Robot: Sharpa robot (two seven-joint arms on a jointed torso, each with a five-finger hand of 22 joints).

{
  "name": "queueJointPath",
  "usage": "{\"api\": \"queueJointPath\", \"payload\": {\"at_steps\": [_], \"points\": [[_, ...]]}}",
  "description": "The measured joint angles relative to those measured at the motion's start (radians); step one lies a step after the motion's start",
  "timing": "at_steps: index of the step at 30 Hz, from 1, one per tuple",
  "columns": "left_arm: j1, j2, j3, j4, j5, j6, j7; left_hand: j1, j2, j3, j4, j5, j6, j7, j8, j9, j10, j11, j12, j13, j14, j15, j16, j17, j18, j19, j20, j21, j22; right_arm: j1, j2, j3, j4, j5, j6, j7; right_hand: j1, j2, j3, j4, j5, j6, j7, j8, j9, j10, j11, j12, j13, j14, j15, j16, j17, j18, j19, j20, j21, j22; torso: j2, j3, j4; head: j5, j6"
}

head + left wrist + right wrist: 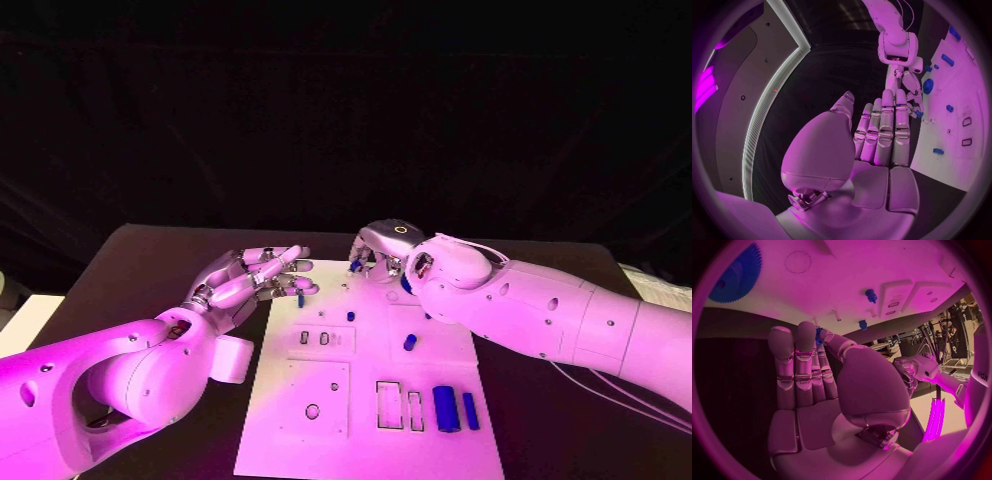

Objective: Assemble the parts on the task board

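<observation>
A small blue part [300, 297] is sitting below the fingertips of the left hand [257, 278], near the upper left corner of the task board [368, 400], and that hand is holding nothing. The right hand [382, 250] is hovering over the board's upper edge in the middle of the frame, fingers curled downward with something blue [355, 266] at their tips; whether that is truly gripped I cannot tell. More parts [456, 409] are lying at the lower right of the board, beside the rectangular slots [400, 405]. To do this well, the right hand should be keeping its piece upright, lining it over its socket, then pressing straight down without twisting.
</observation>
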Motion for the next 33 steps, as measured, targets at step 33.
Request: {"api": "queueJointPath", "payload": {"at_steps": [33], "points": [[0.011, -0.004, 0.0, 0.001, 0.0, 0.0, -0.003, 0.0, 0.0, 0.0, 0.0, 0.0, 0.0, 0.0, 0.0, 0.0, 0.0, 0.0, -0.006, 0.0, 0.0, 0.0, 0.0, 0.002, 0.0, 0.0, 0.0, 0.0, 0.0, 0.002, 0.043, 0.001, -0.055, -0.014, 0.053, -0.028, -0.012, -0.015, 0.001, 0.01, -0.016, -0.011, 0.006, -0.002, 0.004, -0.006, 0.005, 0.001, 0.003, 0.0, 0.0, 0.017, 0.01, 0.0, -0.014, 0.007, 0.027, 0.023, 0.011, -0.0042, 0.0083, 0.002, -0.005]]}}
